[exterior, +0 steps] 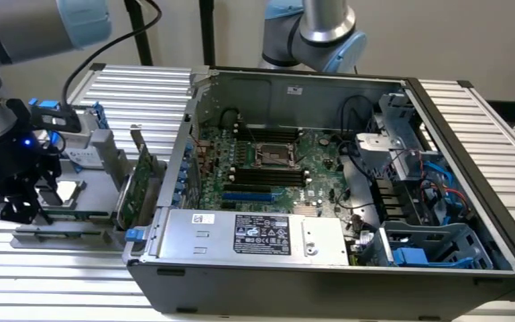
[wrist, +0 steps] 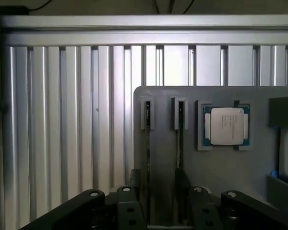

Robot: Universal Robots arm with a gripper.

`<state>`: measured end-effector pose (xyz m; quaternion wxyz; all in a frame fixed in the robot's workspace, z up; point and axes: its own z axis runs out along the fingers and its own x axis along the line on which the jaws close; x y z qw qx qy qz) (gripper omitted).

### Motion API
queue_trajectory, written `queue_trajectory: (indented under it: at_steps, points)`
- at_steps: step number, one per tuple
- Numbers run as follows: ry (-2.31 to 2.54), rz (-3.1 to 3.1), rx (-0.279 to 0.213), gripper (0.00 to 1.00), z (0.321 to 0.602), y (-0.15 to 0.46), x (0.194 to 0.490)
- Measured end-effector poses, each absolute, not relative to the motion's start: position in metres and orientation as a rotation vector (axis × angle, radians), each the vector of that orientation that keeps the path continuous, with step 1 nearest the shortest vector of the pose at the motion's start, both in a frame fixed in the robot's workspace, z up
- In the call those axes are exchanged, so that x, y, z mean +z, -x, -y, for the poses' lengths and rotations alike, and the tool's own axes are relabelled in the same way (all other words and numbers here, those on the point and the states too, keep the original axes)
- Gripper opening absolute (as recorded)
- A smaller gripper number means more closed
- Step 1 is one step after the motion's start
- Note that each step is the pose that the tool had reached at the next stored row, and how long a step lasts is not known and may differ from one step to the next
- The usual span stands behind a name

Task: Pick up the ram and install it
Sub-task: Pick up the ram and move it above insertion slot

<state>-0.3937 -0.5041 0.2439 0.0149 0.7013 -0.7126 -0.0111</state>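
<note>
Claw (wrist: 158, 187) hangs low over the holder (wrist: 163, 143), at nine o'clock of the case (exterior: 329, 285) in the exterior view, its fingers spread apart and gripping nothing. The ram (wrist: 148, 153) stands on edge in the holder, in the slot farther from the processor (wrist: 226, 125). In the wrist view its thin edge runs into the gap between the fingers, closer to one finger than the other, and I cannot tell whether either touches it. So the step in hand is the pick-up, with the grasp not yet made and the install untouched. By my reckoning, a grasp from here calls for the claw centred on the stick, pads closing flat on its two faces, and a straight pull along the slot, since a thin board would likely bind or flex if tilted.

Moving rightward in the exterior view, a green card (exterior: 131, 191) stands upright between holder and case. Inside the open case the black memory slots (exterior: 267, 176) lie at twelve and six o'clock of the socket (exterior: 273, 154), and a drive cage (exterior: 399, 117) with blue cables sits at three o'clock. Everything rests on a ribbed aluminium table (exterior: 61, 288), with a plain pale wall (exterior: 445, 40) behind.
</note>
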Motion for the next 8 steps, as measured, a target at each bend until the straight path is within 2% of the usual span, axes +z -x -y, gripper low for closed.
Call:
queue_trajectory:
  at_steps: [8]
  points:
    - [-2.183,2.217,-0.035,1.0,0.506,0.394,0.229]
